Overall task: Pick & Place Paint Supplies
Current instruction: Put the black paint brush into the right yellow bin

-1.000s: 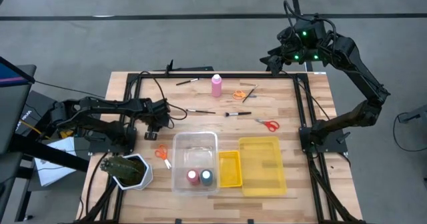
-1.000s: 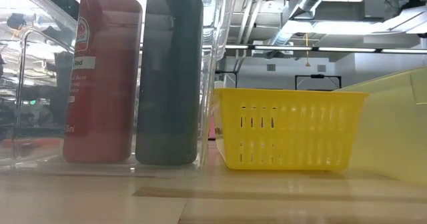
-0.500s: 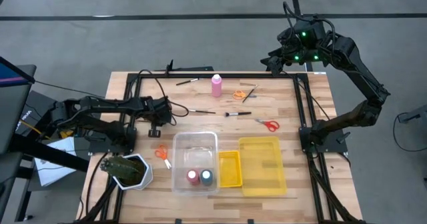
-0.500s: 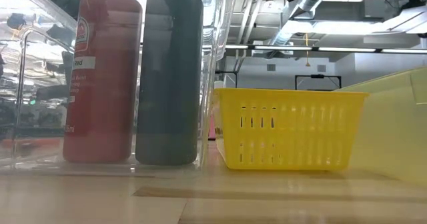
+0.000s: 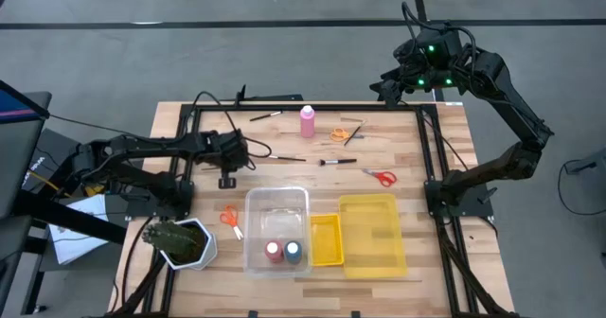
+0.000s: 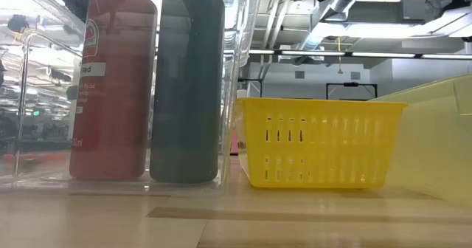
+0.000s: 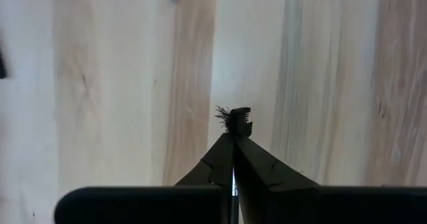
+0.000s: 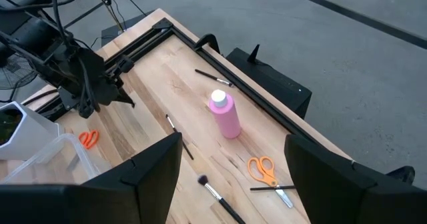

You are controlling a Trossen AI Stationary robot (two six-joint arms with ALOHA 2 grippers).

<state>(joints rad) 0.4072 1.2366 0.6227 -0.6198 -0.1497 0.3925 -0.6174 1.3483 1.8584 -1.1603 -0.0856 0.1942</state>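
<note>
Dark bristles of a paintbrush (image 7: 230,117) poke out past the tips of the left gripper (image 7: 234,141), clamped tight on it above bare wooden table (image 7: 120,104), likely lifted for carrying to a bin. The right gripper (image 8: 233,161) waits spread wide beyond the table's far edge.

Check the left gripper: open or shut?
Shut. The left gripper has both fingers pressed together, pinching a small brush at the tips.
</note>
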